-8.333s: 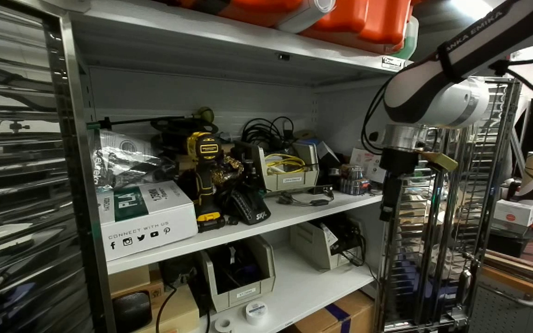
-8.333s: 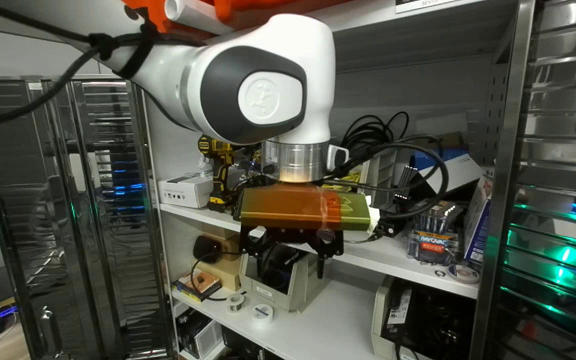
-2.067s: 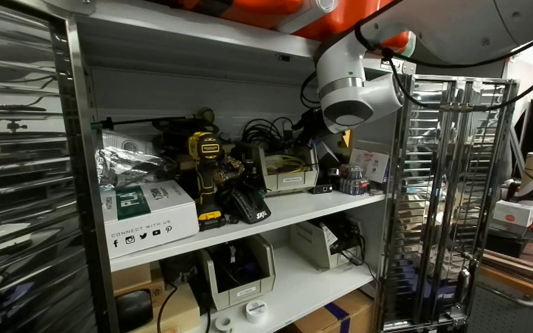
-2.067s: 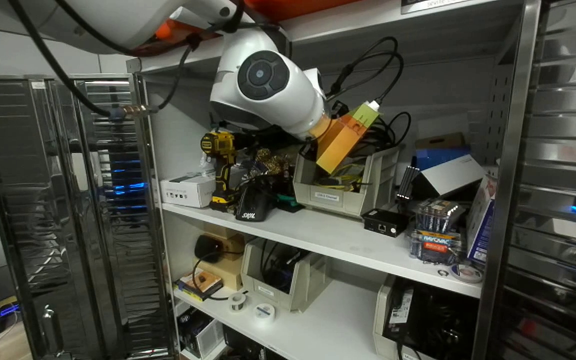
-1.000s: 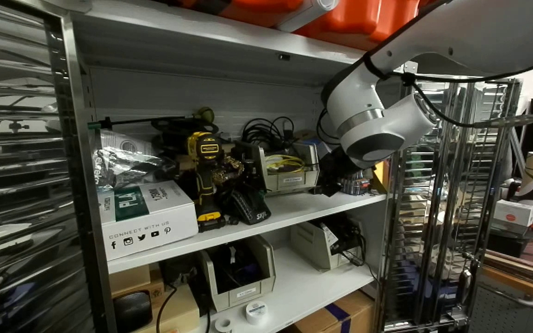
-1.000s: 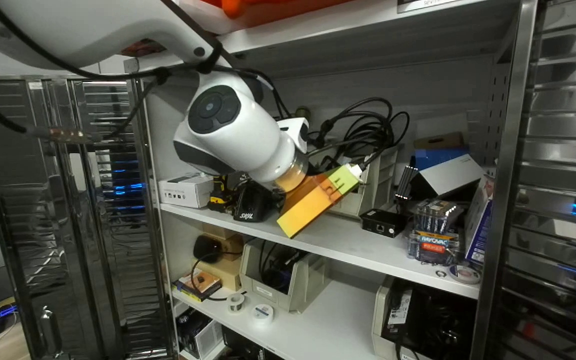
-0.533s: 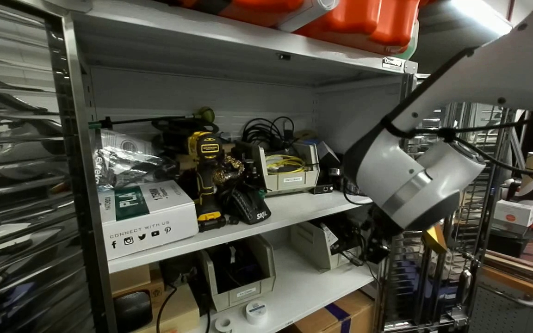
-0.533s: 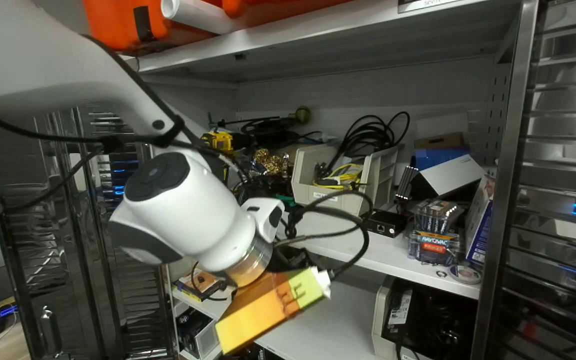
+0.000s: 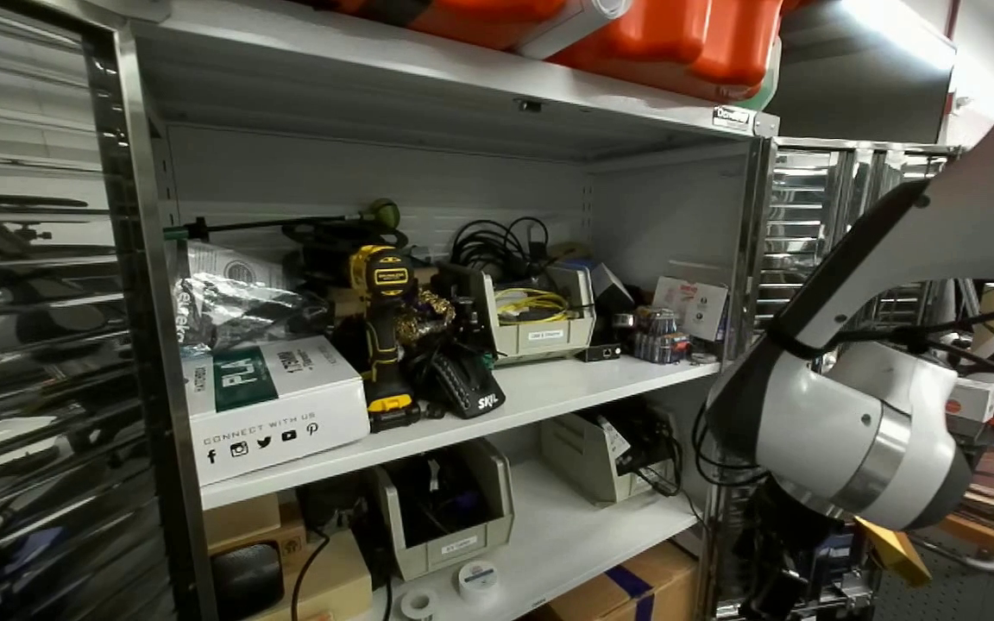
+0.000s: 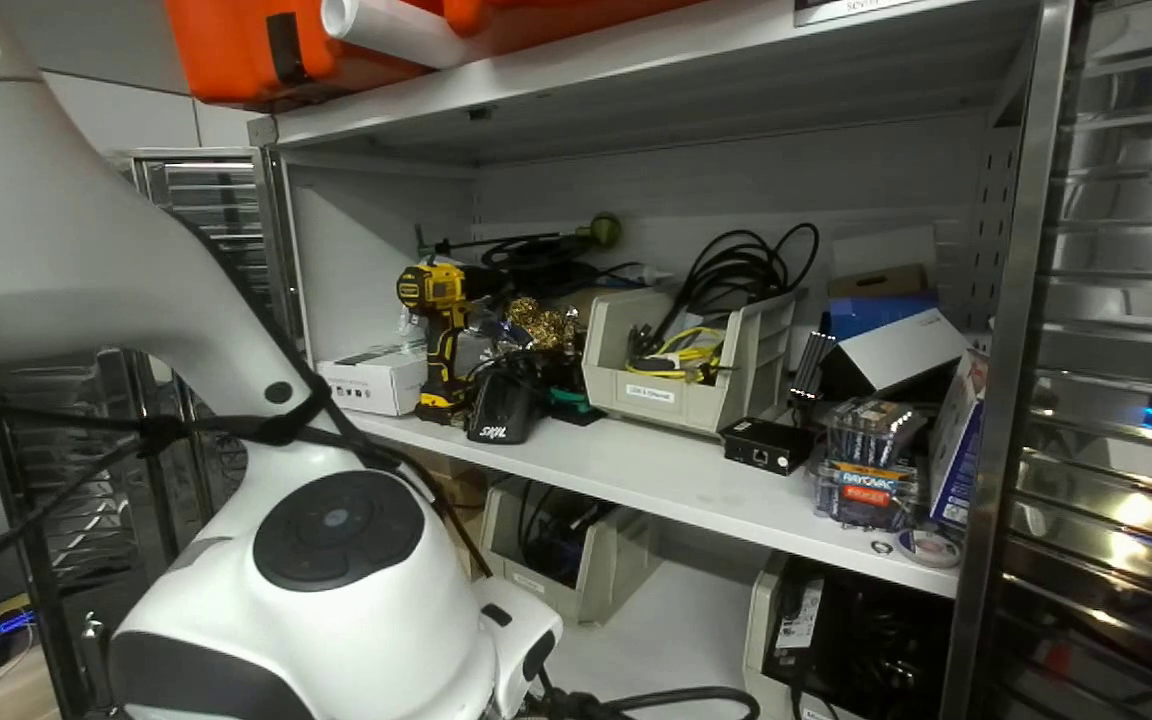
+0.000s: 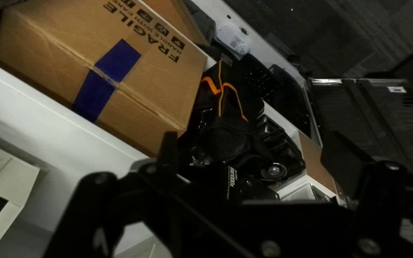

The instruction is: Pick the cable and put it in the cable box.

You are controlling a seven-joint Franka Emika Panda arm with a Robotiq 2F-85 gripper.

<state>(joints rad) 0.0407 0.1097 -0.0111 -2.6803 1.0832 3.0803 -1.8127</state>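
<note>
The cable box is a beige bin [image 9: 540,345] with a label on its front, on the middle shelf in both exterior views. It holds a yellow cable [image 10: 696,355], dark cable ends [image 10: 642,340] and a coiled black cable [image 10: 736,275] rising at its back. I cannot single out the task's cable among these. My gripper [image 11: 253,147] is open in the wrist view, nothing between its fingers. In an exterior view the dark gripper [image 9: 773,561] hangs low, outside the cabinet at the right, well apart from the bin; it is below the picture edge in an exterior view too.
Beside the bin stand a black network box [image 10: 768,446] and a battery pack [image 10: 871,470]. A drill [image 9: 385,336] stands on the same shelf. Further bins [image 9: 454,552] are one shelf down. A cardboard box [image 11: 149,82] shows beyond my fingers.
The cable lying on the shelf before the bin in the oldest frames has gone from there. Over the last second my arm has moved down and outward, away from the bin, jaws open.
</note>
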